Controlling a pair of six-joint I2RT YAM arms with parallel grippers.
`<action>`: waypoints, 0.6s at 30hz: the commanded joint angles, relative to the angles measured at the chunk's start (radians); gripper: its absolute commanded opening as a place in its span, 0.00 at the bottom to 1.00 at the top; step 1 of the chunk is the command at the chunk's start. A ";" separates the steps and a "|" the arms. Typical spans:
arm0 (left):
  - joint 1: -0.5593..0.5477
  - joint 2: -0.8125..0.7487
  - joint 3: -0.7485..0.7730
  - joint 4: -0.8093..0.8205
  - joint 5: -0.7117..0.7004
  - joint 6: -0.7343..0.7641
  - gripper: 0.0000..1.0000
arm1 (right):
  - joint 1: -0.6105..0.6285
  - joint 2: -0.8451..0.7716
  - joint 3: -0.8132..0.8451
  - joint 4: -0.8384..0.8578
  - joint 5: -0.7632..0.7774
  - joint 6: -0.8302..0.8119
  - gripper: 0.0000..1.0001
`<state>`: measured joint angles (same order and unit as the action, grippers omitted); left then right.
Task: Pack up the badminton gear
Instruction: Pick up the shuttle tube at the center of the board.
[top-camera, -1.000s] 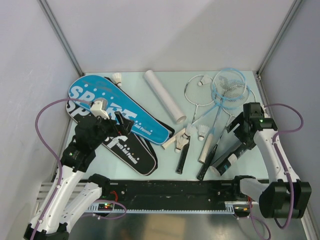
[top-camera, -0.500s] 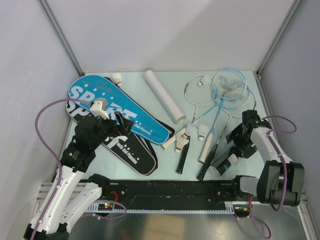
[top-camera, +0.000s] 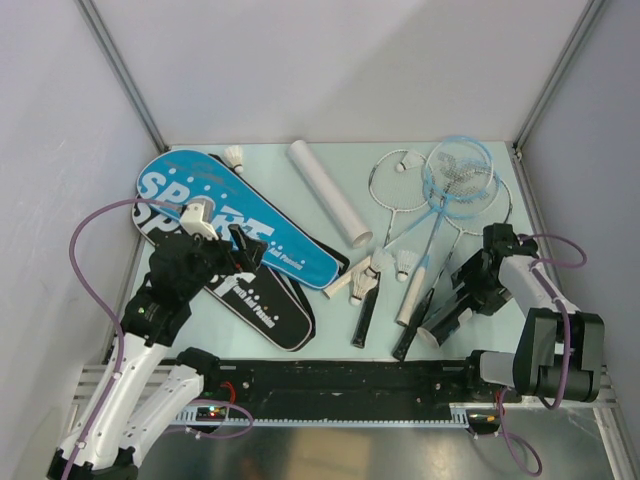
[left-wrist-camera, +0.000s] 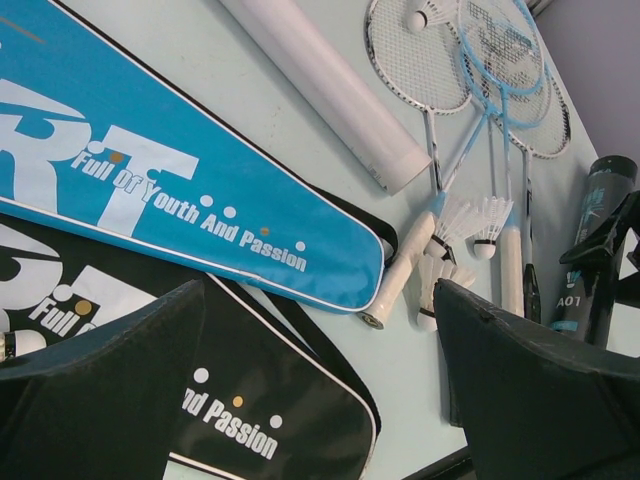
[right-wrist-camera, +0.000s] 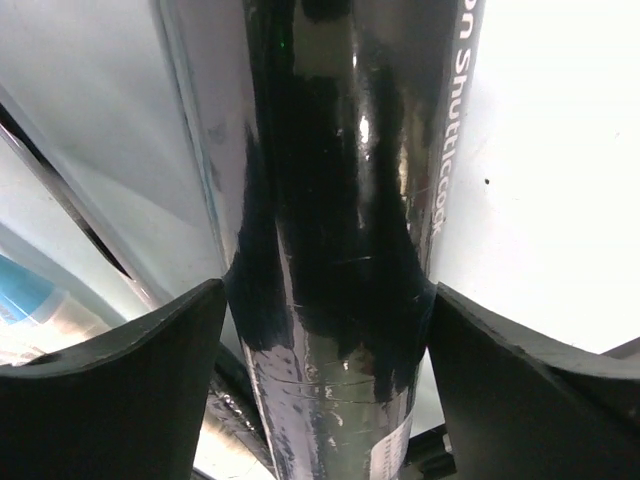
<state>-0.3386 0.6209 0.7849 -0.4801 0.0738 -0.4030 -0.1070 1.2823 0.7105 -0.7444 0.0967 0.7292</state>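
A pale green counter (top-camera: 265, 175) sits between grey panels (top-camera: 350, 70). At 4 o'clock the right pincer (right-wrist-camera: 325, 290) straddles the black tube (right-wrist-camera: 330, 150), likely to lift it for packing; whether its jaws pinch yet I cannot tell. The tube is glossy, white-lettered. The left pincer (left-wrist-camera: 318, 300) hangs spread at 8 o'clock

Two bags: one blue bag (top-camera: 235, 218), one black bag (top-camera: 262, 308). Two tubes: one white tube (top-camera: 328, 192), one black tube (left-wrist-camera: 600, 210). Rackets (top-camera: 456, 174): four heads, four handles, heads overlap. Shuttlecocks (top-camera: 236, 156): at least five, cluster hard to split.
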 joint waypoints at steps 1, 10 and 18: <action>0.006 -0.016 -0.006 0.035 -0.020 -0.001 1.00 | -0.005 -0.019 -0.005 0.039 0.007 -0.008 0.79; 0.006 -0.018 -0.008 0.036 0.002 -0.001 1.00 | -0.002 -0.214 -0.003 0.031 0.046 -0.087 0.61; 0.006 0.012 0.044 0.034 0.115 -0.011 1.00 | 0.134 -0.372 0.120 0.070 0.023 -0.217 0.58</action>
<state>-0.3386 0.6224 0.7811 -0.4801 0.1043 -0.4030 -0.0616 0.9585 0.7235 -0.7506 0.1379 0.6174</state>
